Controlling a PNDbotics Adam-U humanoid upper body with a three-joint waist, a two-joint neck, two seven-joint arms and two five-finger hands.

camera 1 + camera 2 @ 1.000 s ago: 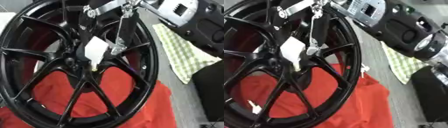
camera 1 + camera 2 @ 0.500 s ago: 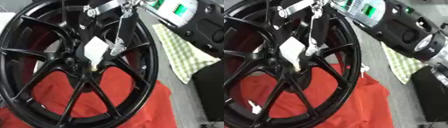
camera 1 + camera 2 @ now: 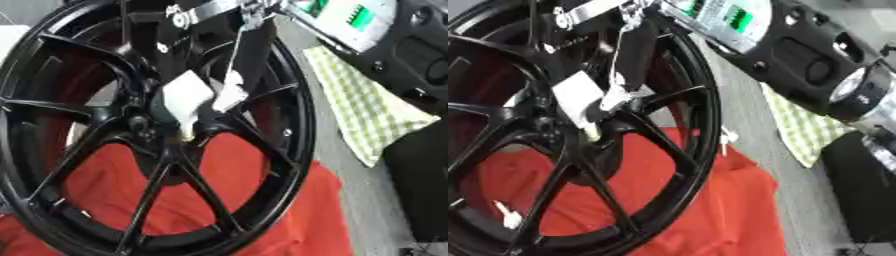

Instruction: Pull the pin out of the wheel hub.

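Note:
A large black spoked wheel point(image 3: 293, 140) lies flat on a red cloth point(image 3: 262, 170). At its hub point(image 3: 140, 122) a small pale yellowish pin point(image 3: 186, 133) sticks out. My right hand point(image 3: 249, 55) reaches down from the upper right, through the rim, to the hub. Its white-padded fingertips point(image 3: 186, 95) are closed together right above the pin and pinch its upper end. My left hand shows in neither view.
A green checked cloth point(image 3: 372, 110) lies on the grey table to the right of the wheel. A black block point(image 3: 424, 190) stands at the right edge. A small white piece point(image 3: 724, 141) sits by the rim and another point(image 3: 507, 216) low inside it.
My right hand stays pinched at the hub in the same spot. The forearm above it has shifted a little, and the view has drifted slightly.

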